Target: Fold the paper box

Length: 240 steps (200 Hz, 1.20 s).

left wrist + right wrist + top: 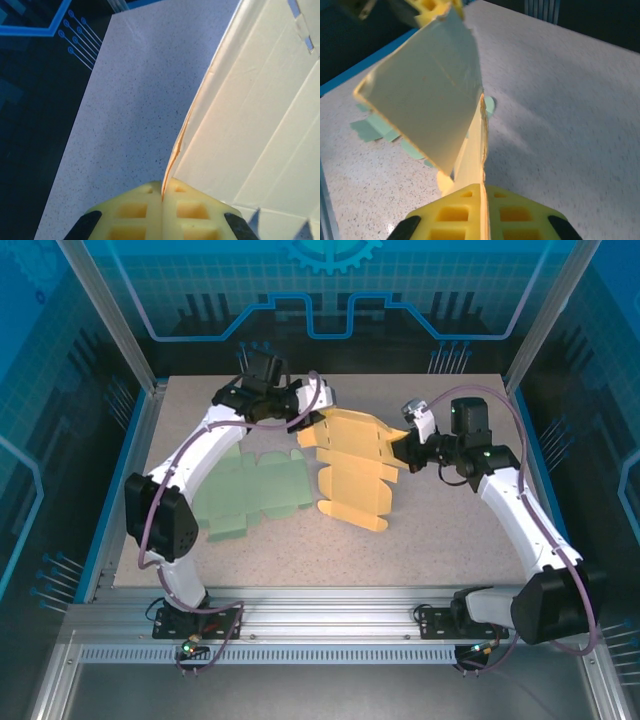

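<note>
The paper box (352,465) is an orange die-cut sheet in the middle of the table, its far part lifted and its near flaps low. In the top view my left gripper (303,426) is shut on its far left edge. My right gripper (401,450) is shut on its right edge. In the left wrist view the yellow pads (145,210) of the left gripper (162,189) pinch the thin edge of the box (250,125), whose pale inner face rises to the right. In the right wrist view the right gripper (483,189) clamps the box (430,95), which folds up to the left.
A green flat box sheet (250,495) lies on the speckled table (450,540) left of the orange one, partly under my left arm; it also shows in the right wrist view (370,131). Metal frame posts and blue walls ring the table.
</note>
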### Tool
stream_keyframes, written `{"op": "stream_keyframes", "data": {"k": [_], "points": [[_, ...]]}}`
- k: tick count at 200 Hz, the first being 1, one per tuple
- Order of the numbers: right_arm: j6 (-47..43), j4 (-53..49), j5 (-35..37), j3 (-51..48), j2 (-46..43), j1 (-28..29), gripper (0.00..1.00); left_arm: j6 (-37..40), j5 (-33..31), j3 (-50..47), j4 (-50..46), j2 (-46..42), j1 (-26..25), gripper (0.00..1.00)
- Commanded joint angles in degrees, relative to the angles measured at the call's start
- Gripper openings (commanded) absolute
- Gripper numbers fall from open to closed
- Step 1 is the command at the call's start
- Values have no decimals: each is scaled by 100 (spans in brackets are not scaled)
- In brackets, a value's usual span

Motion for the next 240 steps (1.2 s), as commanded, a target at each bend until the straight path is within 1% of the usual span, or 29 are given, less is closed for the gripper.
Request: {"op": "stream_keyframes", "data": {"k": [1,4,7,18,27,38,52,74,81,92,103,116,153,170,192,215,240], "points": [[501,22,708,-215,56,-141,22,-319,-787,-205,422,-18,-436,0],[565,-5,783,-232,63,-163,28,-336,-911,-210,440,7,-469,0],[633,-18,852,-248,56,-191,31,-359,-1019,-217,463,20,-508,0],[793,-57,998,-319,19,-257,33,-398,-1412,-275,554,90,-648,0],[931,-47,1203,-426,-43,-301,42,-399,-1705,-374,698,144,-749,0],[1118,-47,1442,-527,-134,-366,45,-389,-2002,-540,923,170,-871,0],[1387,-161,1687,-571,-227,-473,52,-349,-2366,-748,1256,198,-1002,0],[1920,-436,2124,-551,-398,-683,54,-327,-2761,-1072,1744,162,-1134,0],[2134,-542,2202,-540,-462,-780,56,-323,-2871,-1155,1862,151,-1157,0],[2378,-682,2205,-537,-549,-916,57,-290,-3019,-1243,1925,151,-1192,0],[2639,-768,2164,-561,-670,-1045,60,-251,-3112,-1318,1922,165,-1239,0],[2897,-797,2012,-618,-808,-1129,60,-231,-3193,-1472,2009,184,-1305,0],[3361,-835,1432,-476,-951,-1112,64,-272,-3676,-1809,2475,323,-1521,0],[3535,-776,1354,-396,-961,-1033,66,-299,-3935,-1951,2758,374,-1622,0],[3791,-691,1376,-292,-783,-899,66,-264,-4235,-2161,3237,411,-1710,0],[4065,-623,1347,-76,-359,-815,66,-172,-4454,-2423,3821,427,-1773,0],[4009,-590,1342,338,242,-567,65,-114,-4564,-2485,3925,467,-1813,0]]}}
